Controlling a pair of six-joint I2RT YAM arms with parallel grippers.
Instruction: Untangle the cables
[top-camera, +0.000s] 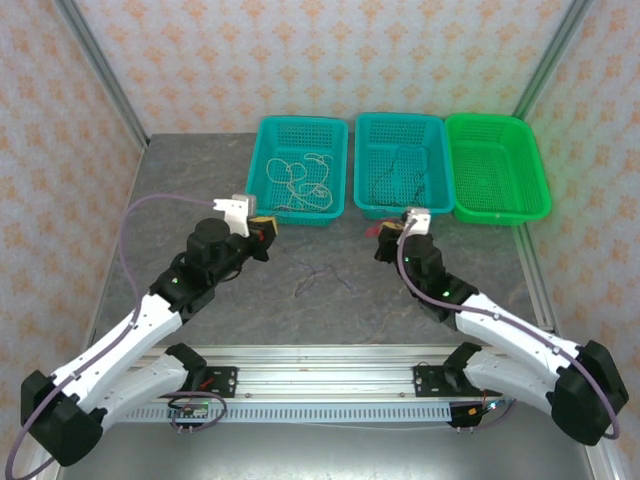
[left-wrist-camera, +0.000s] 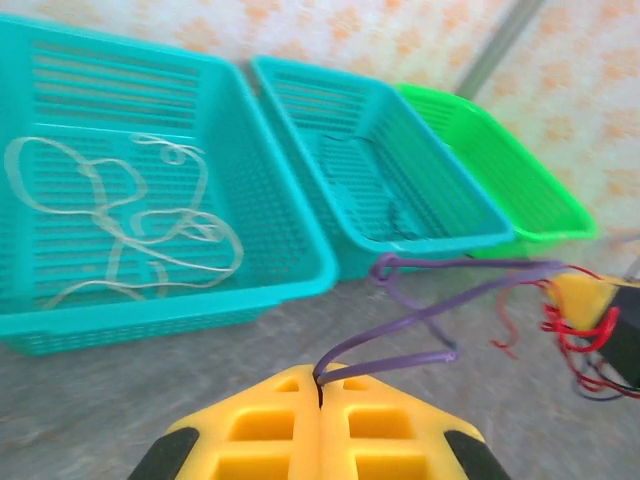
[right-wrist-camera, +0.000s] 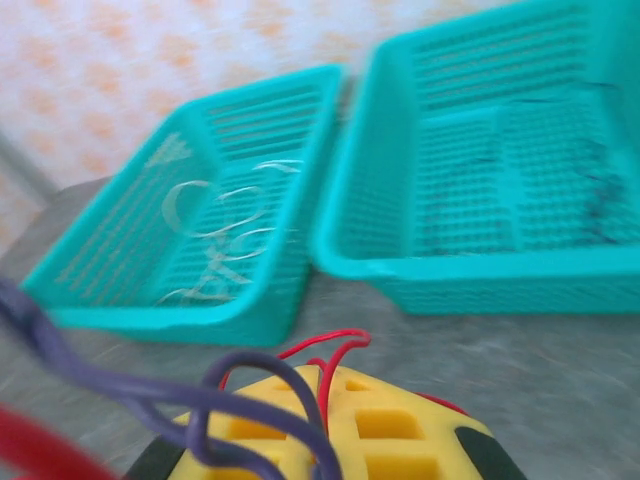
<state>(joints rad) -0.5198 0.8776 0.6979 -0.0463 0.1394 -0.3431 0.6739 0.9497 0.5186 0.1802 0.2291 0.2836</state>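
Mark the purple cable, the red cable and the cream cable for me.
purple cable (left-wrist-camera: 425, 314), left wrist view, middle of its slanting strand.
red cable (right-wrist-camera: 335, 337), right wrist view, top of its arch.
cream cable (left-wrist-camera: 195, 226), left wrist view, its knotted middle.

Papered in cream with an orange floral print on the walls (top-camera: 300, 50). Framed by grey metal posts (top-camera: 100, 70) at the back corners. Topped in mottled grey on the table (top-camera: 200, 180). Lit evenly, softly.
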